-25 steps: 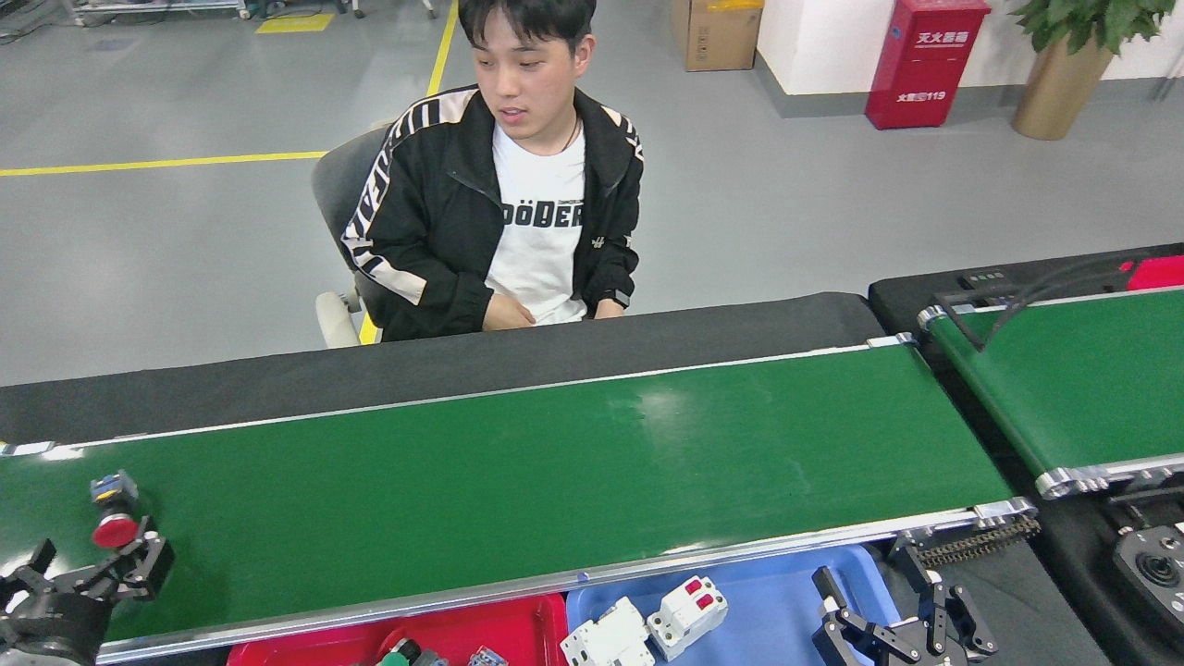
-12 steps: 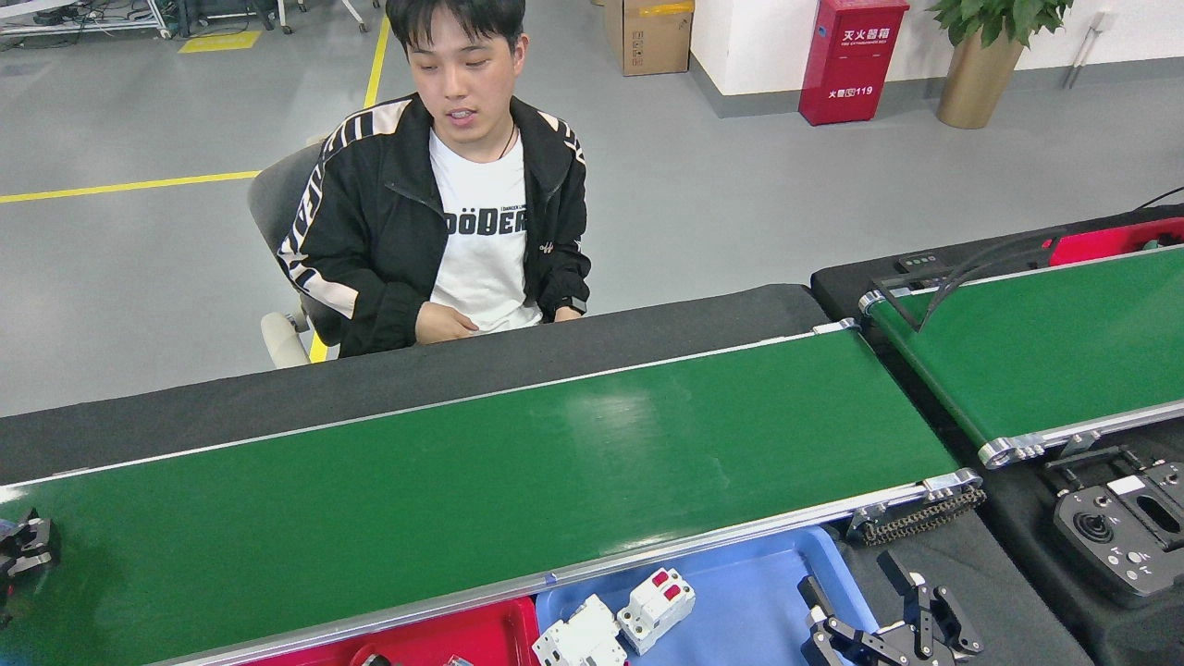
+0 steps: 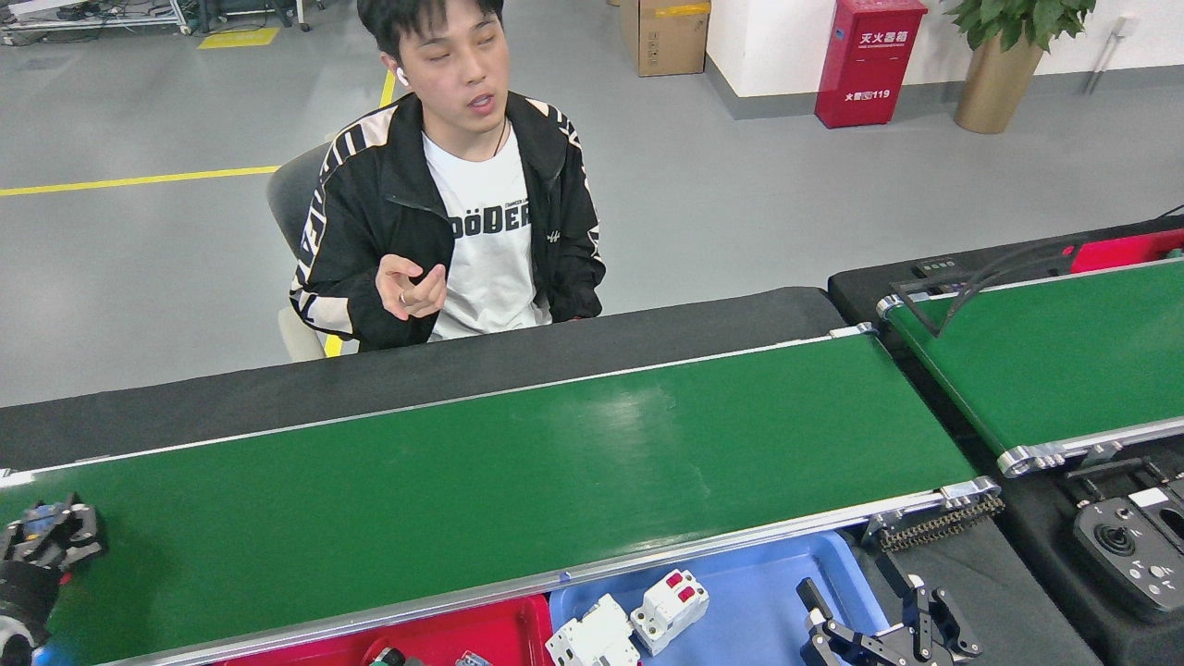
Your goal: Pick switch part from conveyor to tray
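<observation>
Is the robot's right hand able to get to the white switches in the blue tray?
Probably yes. The right hand hovers over the blue tray, with bare tray floor between it and the white switches. Nothing blocks the way.

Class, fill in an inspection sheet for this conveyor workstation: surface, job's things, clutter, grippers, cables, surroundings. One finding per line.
Surface: conveyor belt bare, glossy, no part on the visible stretch.
Job's things: blue tray holds two white switch parts; red tray beside it, contents mostly cut off.
Clutter: joystick controller at right.
Grippers: left gripper over the belt's left end, state unclear; right gripper open by the blue tray.
Cables: black cables across the second belt.
Surroundings: seated person, red cabinet, cardboard box, potted plant.
</observation>
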### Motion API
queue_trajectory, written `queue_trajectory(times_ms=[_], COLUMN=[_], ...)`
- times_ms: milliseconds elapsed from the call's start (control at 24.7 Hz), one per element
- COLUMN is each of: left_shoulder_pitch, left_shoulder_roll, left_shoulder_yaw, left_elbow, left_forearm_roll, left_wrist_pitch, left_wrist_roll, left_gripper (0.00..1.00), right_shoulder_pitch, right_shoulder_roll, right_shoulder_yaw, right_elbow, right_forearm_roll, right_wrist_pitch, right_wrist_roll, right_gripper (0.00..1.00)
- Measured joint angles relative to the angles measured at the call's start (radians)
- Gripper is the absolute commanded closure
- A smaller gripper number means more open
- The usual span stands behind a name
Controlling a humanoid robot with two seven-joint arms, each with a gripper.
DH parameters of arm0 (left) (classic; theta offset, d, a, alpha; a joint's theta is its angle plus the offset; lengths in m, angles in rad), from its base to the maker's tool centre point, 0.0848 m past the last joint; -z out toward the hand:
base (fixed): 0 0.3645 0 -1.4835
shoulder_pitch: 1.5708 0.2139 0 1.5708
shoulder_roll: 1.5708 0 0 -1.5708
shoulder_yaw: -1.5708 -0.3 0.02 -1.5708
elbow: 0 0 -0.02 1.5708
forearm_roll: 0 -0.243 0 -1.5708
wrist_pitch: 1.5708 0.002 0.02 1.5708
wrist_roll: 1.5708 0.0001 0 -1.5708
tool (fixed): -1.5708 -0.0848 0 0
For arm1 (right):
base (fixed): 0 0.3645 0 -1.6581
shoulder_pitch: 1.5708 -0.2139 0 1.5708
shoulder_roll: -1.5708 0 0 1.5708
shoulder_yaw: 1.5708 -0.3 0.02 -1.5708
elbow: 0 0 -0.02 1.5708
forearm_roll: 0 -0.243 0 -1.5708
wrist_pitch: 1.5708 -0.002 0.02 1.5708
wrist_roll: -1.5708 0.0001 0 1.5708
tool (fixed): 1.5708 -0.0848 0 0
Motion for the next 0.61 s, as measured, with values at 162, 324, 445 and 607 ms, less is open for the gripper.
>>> queue_trajectory(times_ms=[162,324,445,607], left_shoulder_pitch=[0.155,0.206,0.216,0.218], left_shoulder_roll=[-0.081,-0.077,-0.051,-0.053], left_shoulder_yaw=[-0.139,-0.321,-0.380,-0.389], left_elbow=[-0.287,-0.388,-0.404,-0.404], left_forearm_roll=[-0.006,-0.038,-0.089,-0.131], left_wrist_pitch=[-0.111,-0.191,-0.240,-0.260], left_wrist_roll=[-0.004,-0.004,0.000,0.023], left_gripper=[0.87,0.83,0.67,0.21], right_shoulder_pitch=[0.000,0.005,0.005,0.005], right_shoulder_roll=[0.008,0.012,0.012,0.012], right_shoulder_yaw=[-0.059,-0.119,-0.137,-0.144], right_elbow=[-0.001,-0.005,-0.006,-0.006], right_forearm_roll=[-0.002,-0.009,-0.020,-0.038], right_wrist_pitch=[0.028,0.043,0.043,0.047], right_wrist_roll=[0.003,0.013,0.022,0.031], right_gripper=[0.02,0.02,0.02,0.02])
